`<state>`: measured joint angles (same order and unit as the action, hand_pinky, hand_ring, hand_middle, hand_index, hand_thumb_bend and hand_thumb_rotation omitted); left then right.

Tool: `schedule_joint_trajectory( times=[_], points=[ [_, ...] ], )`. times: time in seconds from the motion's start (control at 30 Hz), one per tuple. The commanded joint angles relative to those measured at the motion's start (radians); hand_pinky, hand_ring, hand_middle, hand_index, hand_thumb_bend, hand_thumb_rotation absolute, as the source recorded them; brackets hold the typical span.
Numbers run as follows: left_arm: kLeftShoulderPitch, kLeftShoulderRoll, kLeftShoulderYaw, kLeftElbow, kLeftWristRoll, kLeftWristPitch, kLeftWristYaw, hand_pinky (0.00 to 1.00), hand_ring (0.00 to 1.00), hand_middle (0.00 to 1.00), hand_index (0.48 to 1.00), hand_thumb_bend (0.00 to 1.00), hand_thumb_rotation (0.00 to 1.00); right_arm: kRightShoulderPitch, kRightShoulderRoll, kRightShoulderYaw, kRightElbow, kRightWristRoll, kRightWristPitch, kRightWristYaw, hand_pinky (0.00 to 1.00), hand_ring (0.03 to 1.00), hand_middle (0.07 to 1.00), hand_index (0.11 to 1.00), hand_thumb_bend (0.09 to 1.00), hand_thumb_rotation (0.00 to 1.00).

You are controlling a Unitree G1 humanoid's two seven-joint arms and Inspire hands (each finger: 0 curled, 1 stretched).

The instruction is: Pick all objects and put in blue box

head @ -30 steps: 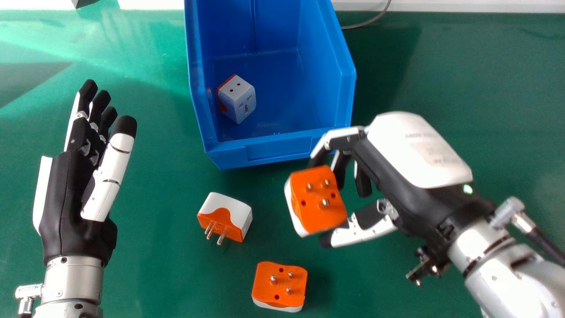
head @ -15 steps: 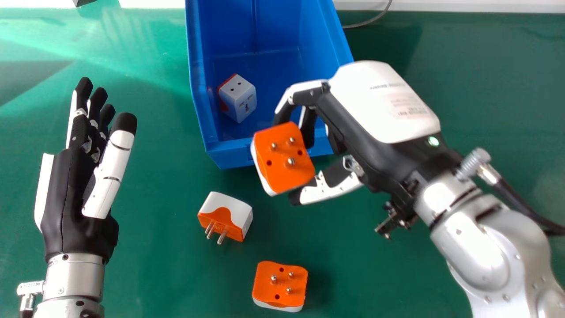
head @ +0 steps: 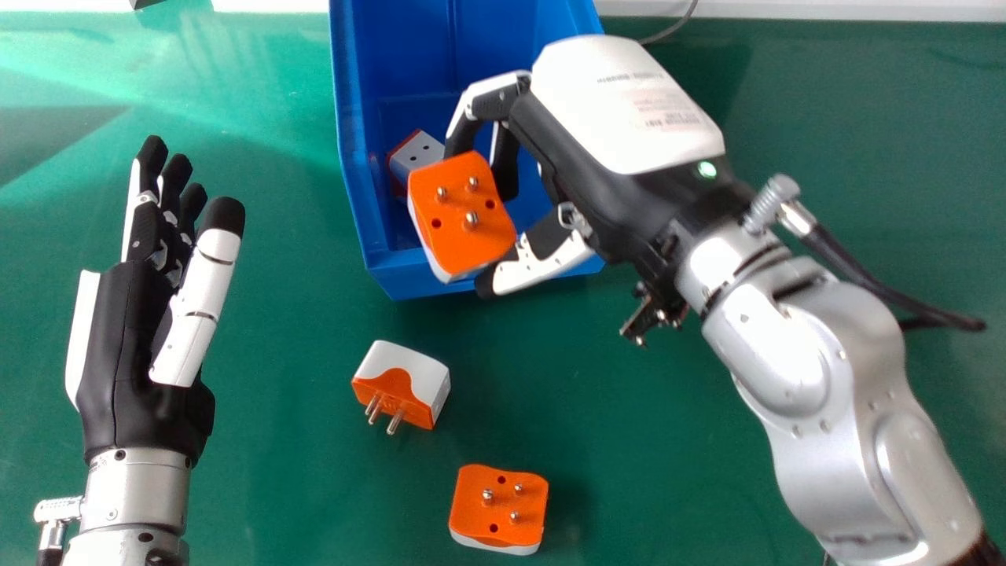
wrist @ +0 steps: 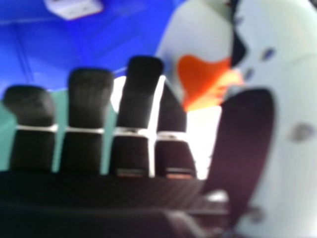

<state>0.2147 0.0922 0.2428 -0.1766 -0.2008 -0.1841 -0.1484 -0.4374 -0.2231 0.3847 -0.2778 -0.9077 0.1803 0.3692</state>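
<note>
Evidently, the right hand (head: 621, 110) pinched a rigid, presumably light adapter (head: 448, 244) by its sides over the blue box's (head: 385, 263) near edge; the left hand (head: 126, 346) was open.

so there's a green desk (head: 275, 456) under it all, kinda shiny, with pale streaks of glare and a darker shadowy patch over on the left. White strip (head: 817, 9) runs along the far edge, thin grey cable (head: 670, 31) curves down from it onto the desk, and some dark thing (head: 146, 3) pokes in top left, too cut off to tell what
</note>
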Motion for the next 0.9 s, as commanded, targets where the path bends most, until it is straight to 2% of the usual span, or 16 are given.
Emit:
schedule_joint_trajectory(
  times=[0.0,0.1,0.23,0.4,0.5,0.6,0.77,0.87],
  points=[
    [0.002,0.004,0.002,-0.017,0.001,-0.013,0.004,0.99,0.99,1.0,0.999,0.57,0.64,-0.072,0.022,-0.006,0.032,-0.016,0.014,-0.029,0.18,0.248,0.416,0.522,0.504,0.0],
    [0.001,0.0,0.0,-0.021,-0.003,-0.01,0.006,0.99,0.99,1.0,0.999,0.57,0.65,-0.117,0.03,-0.003,0.093,-0.012,0.014,-0.045,0.22,0.304,0.424,0.531,0.504,0.0],
    [0.0,0.008,0.004,-0.009,-0.005,-0.021,-0.005,0.99,0.99,1.0,0.999,0.57,0.65,-0.168,0.04,0.011,0.163,-0.012,0.016,-0.052,0.24,0.329,0.429,0.534,0.503,0.0],
    [-0.001,0.002,0.002,-0.016,-0.001,-0.011,0.005,0.99,1.0,1.0,1.0,0.57,0.65,-0.215,0.057,0.033,0.245,-0.016,0.016,-0.088,0.3,0.393,0.444,0.534,0.504,0.0],
    [-0.004,0.002,0.001,-0.01,-0.002,-0.017,0.002,1.0,1.0,1.0,1.0,0.57,0.65,-0.248,0.075,0.036,0.307,-0.005,0.026,-0.114,0.31,0.407,0.447,0.535,0.505,0.0],
    [-0.004,-0.002,-0.001,-0.014,-0.001,-0.012,0.007,1.0,1.0,1.0,1.0,0.57,0.65,-0.278,0.083,0.037,0.37,0.003,0.017,-0.146,0.32,0.412,0.449,0.535,0.505,0.0],
    [-0.001,-0.002,-0.005,-0.015,0.01,-0.013,0.013,1.0,1.0,1.0,1.0,0.56,0.66,-0.319,0.082,0.056,0.445,0.001,0.018,-0.149,0.33,0.425,0.457,0.53,0.507,0.0],
    [-0.001,-0.002,-0.005,-0.013,0.005,-0.016,0.013,1.0,1.0,1.0,1.0,0.56,0.66,-0.334,0.09,0.065,0.487,0.008,0.017,-0.162,0.34,0.439,0.466,0.518,0.509,0.0]
  ],
)
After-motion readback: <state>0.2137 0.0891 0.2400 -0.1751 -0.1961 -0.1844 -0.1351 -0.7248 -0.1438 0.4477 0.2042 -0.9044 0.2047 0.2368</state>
